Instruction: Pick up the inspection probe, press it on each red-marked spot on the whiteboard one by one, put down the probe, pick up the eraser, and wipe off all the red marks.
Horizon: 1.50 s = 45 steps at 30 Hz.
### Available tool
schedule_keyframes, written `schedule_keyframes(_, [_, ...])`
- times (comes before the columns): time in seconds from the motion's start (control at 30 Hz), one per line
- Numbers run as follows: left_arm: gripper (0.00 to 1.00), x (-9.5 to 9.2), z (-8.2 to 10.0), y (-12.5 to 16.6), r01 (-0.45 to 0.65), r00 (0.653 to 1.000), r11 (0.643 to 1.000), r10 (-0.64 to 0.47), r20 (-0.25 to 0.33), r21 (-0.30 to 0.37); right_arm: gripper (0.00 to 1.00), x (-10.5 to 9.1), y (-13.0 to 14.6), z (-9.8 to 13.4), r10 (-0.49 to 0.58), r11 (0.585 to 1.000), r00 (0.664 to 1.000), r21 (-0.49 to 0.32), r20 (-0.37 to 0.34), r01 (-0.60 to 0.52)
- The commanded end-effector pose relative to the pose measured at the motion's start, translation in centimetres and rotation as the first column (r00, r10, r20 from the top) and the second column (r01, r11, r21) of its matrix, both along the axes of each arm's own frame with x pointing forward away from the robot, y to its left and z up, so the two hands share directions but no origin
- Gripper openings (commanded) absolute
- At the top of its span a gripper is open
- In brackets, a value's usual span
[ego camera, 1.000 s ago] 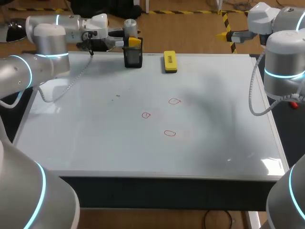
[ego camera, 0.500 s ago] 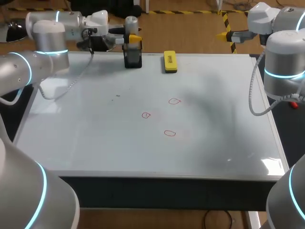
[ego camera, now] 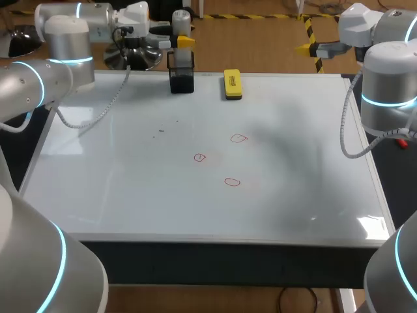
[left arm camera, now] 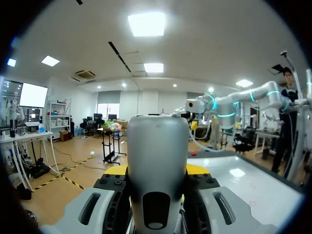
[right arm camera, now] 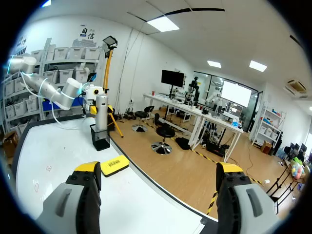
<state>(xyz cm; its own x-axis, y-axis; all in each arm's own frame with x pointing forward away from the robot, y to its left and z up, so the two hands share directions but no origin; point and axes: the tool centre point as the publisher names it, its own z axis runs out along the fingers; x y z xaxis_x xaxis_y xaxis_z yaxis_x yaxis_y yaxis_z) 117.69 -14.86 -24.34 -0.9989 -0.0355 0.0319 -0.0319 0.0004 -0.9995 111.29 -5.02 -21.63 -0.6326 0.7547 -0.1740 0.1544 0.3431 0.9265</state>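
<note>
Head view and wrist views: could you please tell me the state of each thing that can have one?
left gripper: shut on the inspection probe.
inspection probe: upright, held partway out of the holder.
right gripper: open, empty.
holder: upright at the whiteboard's far edge.
eraser: lying flat, untouched.
red marks: three, unwiped.

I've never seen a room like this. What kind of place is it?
Probably a robot testing lab: a whiteboard with red marks, a yellow eraser, and the left claw holding an inspection probe.
</note>
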Motion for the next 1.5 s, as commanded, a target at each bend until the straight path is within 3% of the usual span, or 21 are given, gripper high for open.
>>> schedule_keyframes(0.03, [0.00, -0.6, 1.5, 0.4, -0.005, 1.000, 1.000, 0.005, 0.011, 0.026, 1.00, 0.0, 0.0, 0.0, 0.000, 1.000, 1.000, -0.002, -0.002, 0.000])
schedule_keyframes(0.27, [0.00, -0.4, 3.2, 1.1, -0.014, 0.999, 1.000, 0.014, 0.038, 0.009, 1.00, 0.0, 0.0, 0.0, 0.000, 1.000, 1.000, -0.002, -0.002, 0.000])
schedule_keyframes(0.9, [0.00, -1.3, 6.2, 2.3, 0.002, 1.000, 1.000, -0.001, 0.031, -0.027, 1.00, 0.0, 0.0, 0.0, 0.000, 1.000, 1.000, -0.002, -0.002, 0.000])
schedule_keyframes(1.3, [0.00, -4.8, 8.5, 4.5, 0.010, 1.000, 1.000, -0.010, -0.013, -0.004, 1.00, 0.0, 0.0, 0.0, 0.000, 1.000, 1.000, -0.002, -0.002, 0.000])
schedule_keyframes(1.5, [0.00, -6.7, 8.0, 5.9, -0.020, 0.999, 1.000, 0.021, -0.035, 0.010, 1.00, 0.0, 0.0, 0.0, 0.000, 1.000, 1.000, -0.002, -0.002, 0.000])
